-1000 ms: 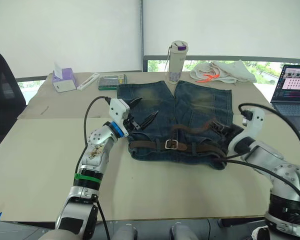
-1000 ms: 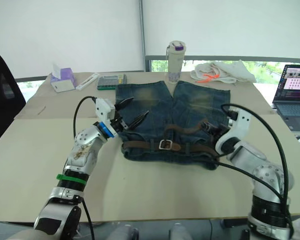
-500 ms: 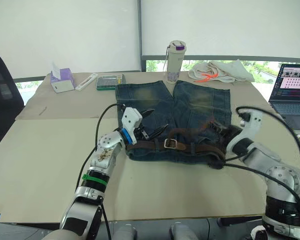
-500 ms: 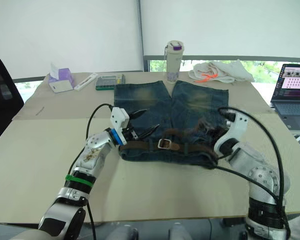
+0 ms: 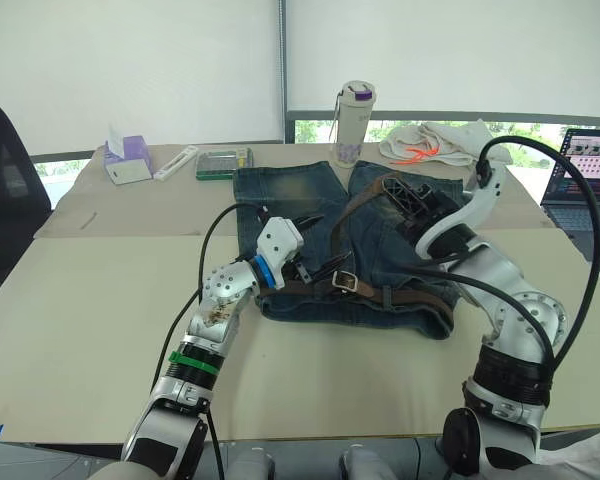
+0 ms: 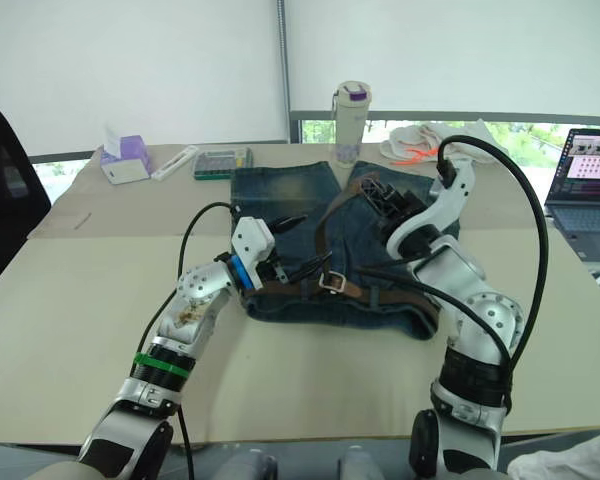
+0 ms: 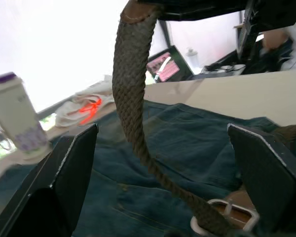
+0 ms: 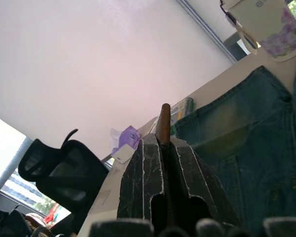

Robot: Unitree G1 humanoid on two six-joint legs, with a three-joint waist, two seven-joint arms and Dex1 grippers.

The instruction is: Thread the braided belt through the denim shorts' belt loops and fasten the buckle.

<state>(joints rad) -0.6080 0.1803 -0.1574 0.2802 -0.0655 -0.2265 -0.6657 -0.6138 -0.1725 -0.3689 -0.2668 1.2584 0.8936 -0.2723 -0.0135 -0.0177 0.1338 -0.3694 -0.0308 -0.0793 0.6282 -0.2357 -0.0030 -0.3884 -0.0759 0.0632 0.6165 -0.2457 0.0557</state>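
While the denim shorts (image 5: 350, 235) lie flat on the table (image 5: 100, 290), my right gripper (image 5: 408, 200) pinches the braided belt (image 5: 352, 215) by its tip above them; my left gripper (image 5: 315, 250) is spread beside the buckle (image 5: 345, 283) at the waistband.

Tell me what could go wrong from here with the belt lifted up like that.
1. The right gripper pinches only the tip of the dark brown braided belt, raised over the faded blue denim shorts; it may slip out.
2. The strap hangs in a slack curve down to the small silver buckle, but pulling further could drag the shorts.
3. The left gripper, jaws open, sits beside the buckle and could snag the strap.
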